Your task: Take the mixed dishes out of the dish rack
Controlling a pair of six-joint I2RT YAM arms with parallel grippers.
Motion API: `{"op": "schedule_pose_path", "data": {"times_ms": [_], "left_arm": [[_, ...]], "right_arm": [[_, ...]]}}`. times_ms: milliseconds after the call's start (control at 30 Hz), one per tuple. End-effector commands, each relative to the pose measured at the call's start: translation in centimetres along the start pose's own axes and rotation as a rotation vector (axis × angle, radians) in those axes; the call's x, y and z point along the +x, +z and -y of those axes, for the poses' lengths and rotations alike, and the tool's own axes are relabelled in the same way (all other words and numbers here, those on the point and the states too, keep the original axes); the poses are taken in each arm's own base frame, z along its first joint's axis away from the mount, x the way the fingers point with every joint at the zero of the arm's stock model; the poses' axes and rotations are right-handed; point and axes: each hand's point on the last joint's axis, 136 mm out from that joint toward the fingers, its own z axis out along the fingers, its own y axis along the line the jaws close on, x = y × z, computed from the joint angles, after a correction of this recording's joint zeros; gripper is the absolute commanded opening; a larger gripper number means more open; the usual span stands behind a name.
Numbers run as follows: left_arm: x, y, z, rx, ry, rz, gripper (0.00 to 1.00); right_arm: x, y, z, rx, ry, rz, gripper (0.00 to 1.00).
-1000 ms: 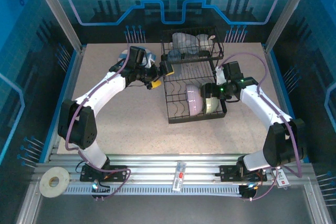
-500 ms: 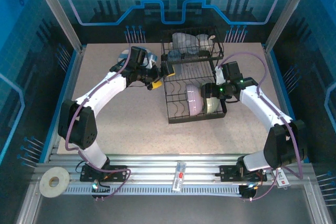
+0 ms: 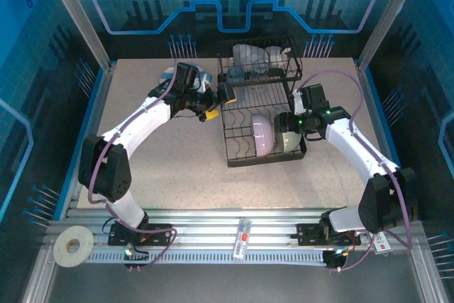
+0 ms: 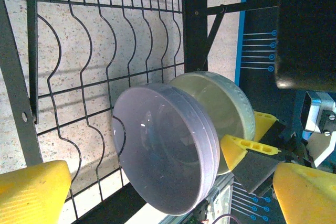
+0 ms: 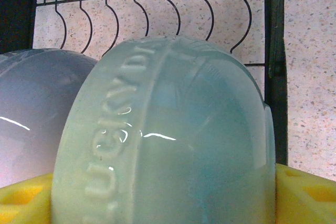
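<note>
The right gripper (image 3: 286, 135) has its jaws spread wide on either side of the green bowl (image 5: 168, 129), with yellow pads (image 5: 307, 192) at the bowl's flanks in the bottom corners of the right wrist view. Whether they press on it I cannot tell. The left gripper (image 3: 216, 101) is open as far as it goes and holds nothing. The unloading looks barely begun. The green bowl stands on edge in the lower tier of the rack (image 3: 237, 162), right of centre in the top view, close to the lavender bowl (image 4: 163, 150) beside it. Pale dishes (image 3: 248, 56) crowd the upper basket. A bluish round shape (image 3: 167, 73) lies on the table (image 3: 177, 168) behind the left arm, too hidden to name. Both arms bend inward at the elbow. The left one reaches to the rack's left edge and the right one to its right side.
</note>
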Motion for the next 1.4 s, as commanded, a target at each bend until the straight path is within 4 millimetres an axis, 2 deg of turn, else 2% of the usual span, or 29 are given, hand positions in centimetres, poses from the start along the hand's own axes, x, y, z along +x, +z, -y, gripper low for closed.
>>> {"op": "schedule_pose_path", "data": {"times_ms": [0, 233, 600, 1067, 1367], "left_arm": [[0.1, 0.1, 1.1, 0.022, 0.032, -0.021, 0.99], [0.1, -0.2, 1.3, 0.017, 0.046, -0.019, 0.99], [0.4, -0.7, 1.5, 0.014, 0.057, -0.020, 0.99], [1.1, -1.5, 2.4, 0.020, 0.106, -0.013, 0.99], [2.0, -2.0, 2.8, 0.009, 0.153, -0.018, 0.99]], "right_arm": [[-2.7, -1.9, -0.3, 0.024, -0.031, 0.124, 0.19], [-3.4, -2.4, 0.2, 0.049, -0.026, 0.148, 0.19], [-4.0, -3.1, 0.8, -0.012, 0.054, 0.166, 0.19], [-4.4, -4.6, 2.4, -0.139, 0.189, 0.206, 0.19], [-4.7, -5.5, 2.5, -0.231, 0.246, 0.246, 0.19]]}}
